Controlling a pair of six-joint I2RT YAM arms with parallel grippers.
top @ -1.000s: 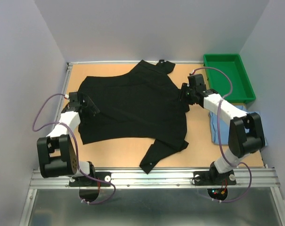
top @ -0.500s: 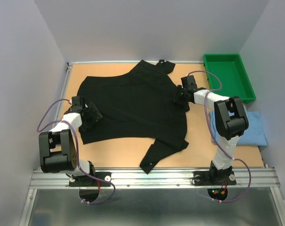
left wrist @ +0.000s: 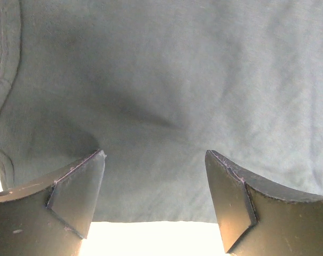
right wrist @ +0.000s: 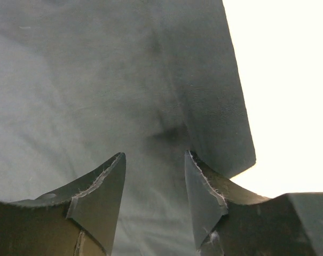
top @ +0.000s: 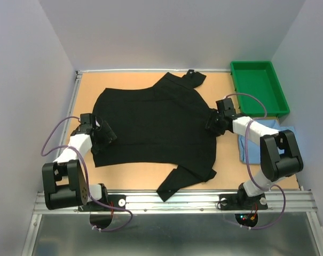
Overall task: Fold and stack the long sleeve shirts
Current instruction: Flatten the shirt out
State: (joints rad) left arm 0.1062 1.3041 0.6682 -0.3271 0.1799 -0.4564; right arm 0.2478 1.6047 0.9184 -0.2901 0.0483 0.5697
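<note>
The black shirt (top: 150, 122) lies spread flat across the middle of the table (top: 134, 173), collar toward 3 o'clock and one sleeve trailing off toward 6. The light blue shirt (top: 246, 149) sits folded at the table's 4 o'clock side, partly under the right arm, just short of the green tray (top: 255, 85) in the 2 o'clock corner.

The left gripper (top: 103, 136) hovers over the black shirt's 9 o'clock edge with its jaws spread wide and nothing between them. The right gripper (top: 213, 124) sits at the 3 o'clock edge, jaws about half apart – its wrist view shows a small pucker of cloth ahead of the fingers (right wrist: 97, 197) but nothing pinched.

This looks like the set-up for a first fold. To do it well, each gripper should come down right at the fabric edge so one finger slides under the cloth, then close on both layers. The two grips should match in height along the shirt, so the fold line runs straight rather than skewed.
</note>
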